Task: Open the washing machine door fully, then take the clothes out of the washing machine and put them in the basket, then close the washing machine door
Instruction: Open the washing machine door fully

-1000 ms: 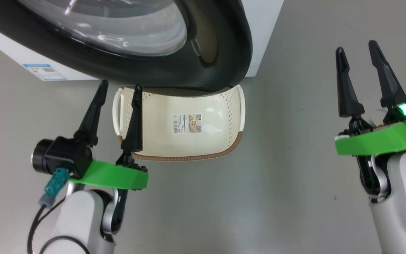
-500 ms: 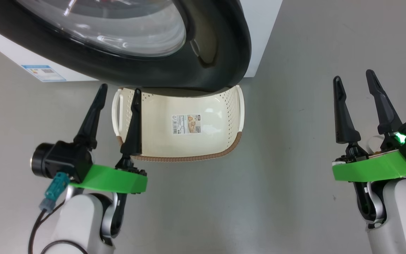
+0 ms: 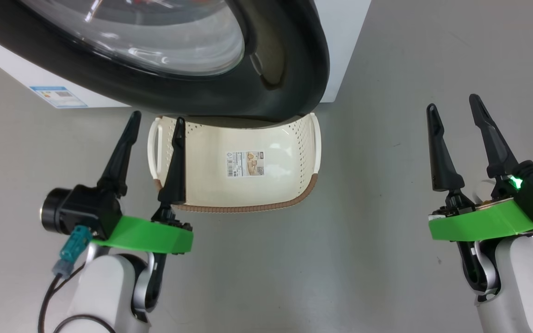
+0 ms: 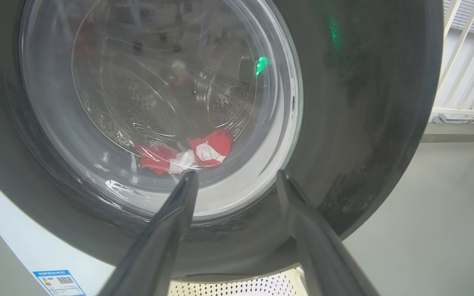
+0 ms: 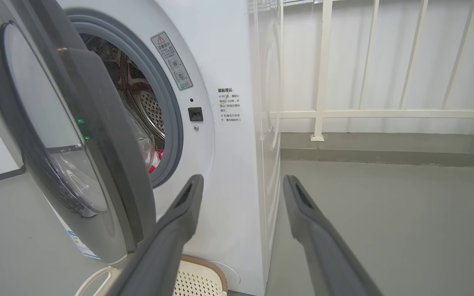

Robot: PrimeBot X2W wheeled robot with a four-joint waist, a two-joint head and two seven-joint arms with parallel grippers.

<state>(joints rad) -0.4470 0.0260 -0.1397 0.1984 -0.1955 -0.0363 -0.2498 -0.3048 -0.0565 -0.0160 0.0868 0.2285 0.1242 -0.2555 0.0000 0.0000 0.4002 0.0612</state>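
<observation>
While the washing machine door [image 3: 164, 51] hangs only partway open, we judge that most of the trouble ahead comes from that half-swing. Behind the door, low in the drum [image 5: 148, 107], lie the clothes [image 4: 204, 152], red and white through the door's glass. The basket [image 3: 248, 208] sits directly below the door, its far side hidden under the door's black rim. Both claws are released, fingers spread and holding nothing. The left claw [image 3: 158, 116] hovers just in front of the door's lower edge, and the right claw [image 3: 452, 101] is well off to the right of the door, above bare floor [image 3: 377, 231].

If we reach for the clothes now, an arm would have to squeeze through the narrow gap behind the door and could jam against it. If we push the door wider, long fingers may slide off the glossy rim, since it offers little to catch. A left claw that dips below the door's edge could strike the basket's handle [image 3: 151, 148] and shove the light basket aside. With the door overhanging the basket, thin garments could drape on the door or fall beside it.
</observation>
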